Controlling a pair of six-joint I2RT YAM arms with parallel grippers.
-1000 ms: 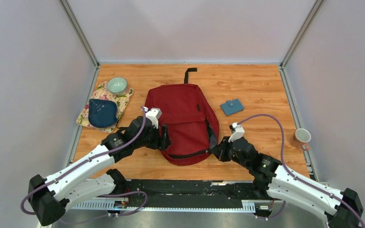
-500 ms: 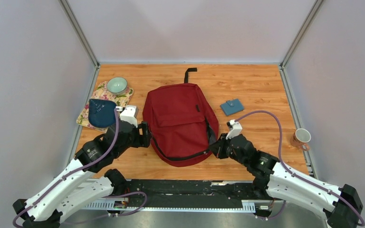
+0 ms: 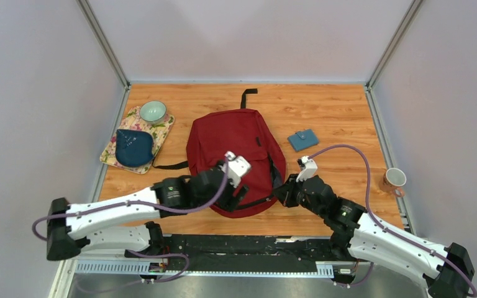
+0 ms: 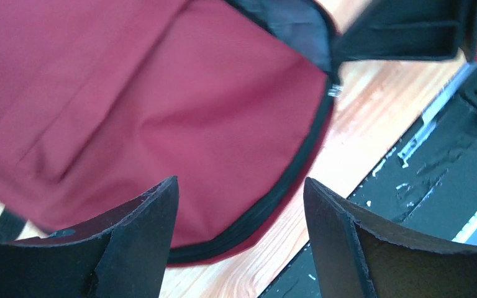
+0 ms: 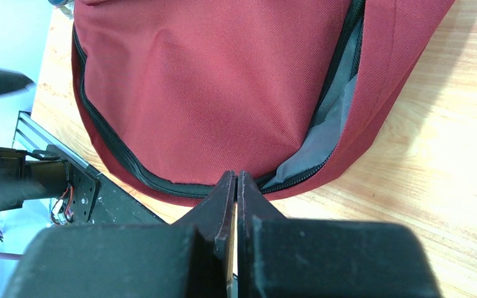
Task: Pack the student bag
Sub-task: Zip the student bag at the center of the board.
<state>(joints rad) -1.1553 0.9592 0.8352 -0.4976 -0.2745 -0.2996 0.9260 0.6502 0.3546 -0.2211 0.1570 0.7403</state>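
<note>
Your left arm is reaching low across toward the middle, with the left gripper (image 4: 241, 181) gaping wide (both fingers well apart). Your right arm is angling inward, and the right gripper (image 5: 236, 176) is pressing its fingers flat together.

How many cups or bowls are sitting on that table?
2. A pale green bowl sits on the floral mat at the back left, and a mug stands near the right edge. The student bag could hide more.
</note>
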